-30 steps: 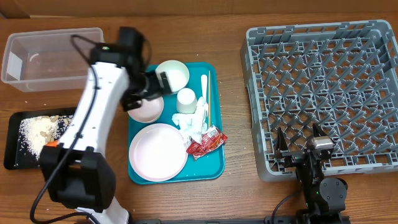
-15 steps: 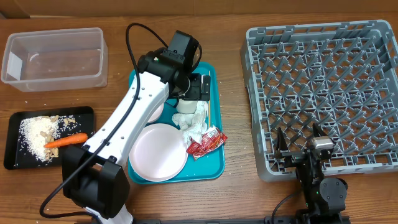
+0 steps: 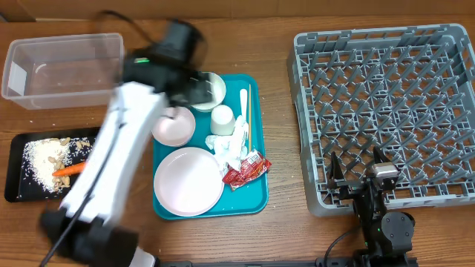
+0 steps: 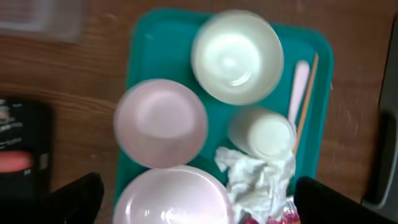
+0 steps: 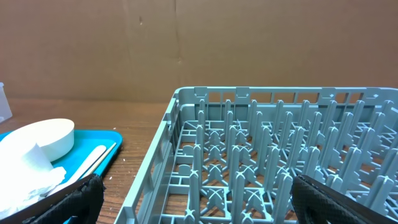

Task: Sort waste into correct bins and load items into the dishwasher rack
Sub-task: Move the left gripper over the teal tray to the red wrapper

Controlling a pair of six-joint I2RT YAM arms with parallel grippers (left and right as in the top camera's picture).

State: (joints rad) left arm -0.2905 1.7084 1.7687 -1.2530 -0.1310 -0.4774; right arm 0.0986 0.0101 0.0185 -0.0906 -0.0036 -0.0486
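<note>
The worktop [image 3: 282, 163] is brown wood grain. The serving tray [image 3: 249, 199] is teal, one bowl [image 3: 211, 87] white, the other bowl [image 3: 174, 127] and the plate [image 3: 187, 182] pale pink, the printed wrapper [image 3: 245, 170] red. The carrot [image 3: 68, 170] is orange, the crumbs [image 3: 41, 156] beige, their tray [image 3: 15, 189] black, the rack [image 3: 386, 111] grey.

place: robot lab bench, staged as a dish-clearing station | backdrop: plain brown cardboard wall [image 5: 249, 43] along the far edge of the wooden desk [image 3: 282, 148] | rig: left arm [image 3: 115, 148] mid-desk, right arm [image 3: 375, 199] at the near right edge | props: dishwasher rack [image 3: 386, 111] far right corner, teal tray [image 3: 252, 200] mid-desk, clear tub [image 3: 67, 38] and black tray [image 3: 16, 148] along the left edge
</note>
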